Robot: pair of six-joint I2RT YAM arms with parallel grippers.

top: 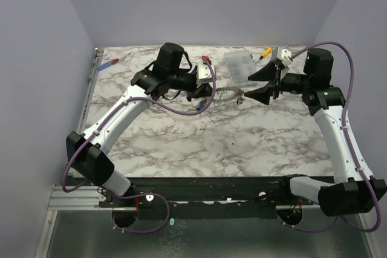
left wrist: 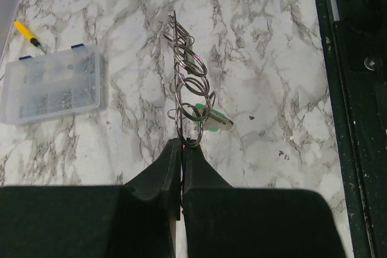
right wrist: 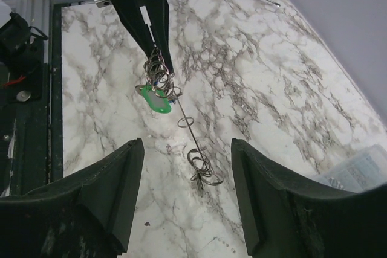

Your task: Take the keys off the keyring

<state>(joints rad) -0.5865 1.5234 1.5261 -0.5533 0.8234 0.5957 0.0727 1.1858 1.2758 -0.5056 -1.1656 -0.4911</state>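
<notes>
Well to the left of the keyring [top: 227,95], a red and blue screwdriver [top: 115,61] lies on the surface [top: 199,143]. The left end effector [left wrist: 182,145] is pressed together on the keyring's left edge and holds it standing on edge. A green-tagged key [left wrist: 211,124] hangs just beside this grip. The keyring's right end, with small rings, is just short of the spread fingers of the right end effector [right wrist: 187,197], untouched. A clear box [top: 237,66] lies behind the keyring.
</notes>
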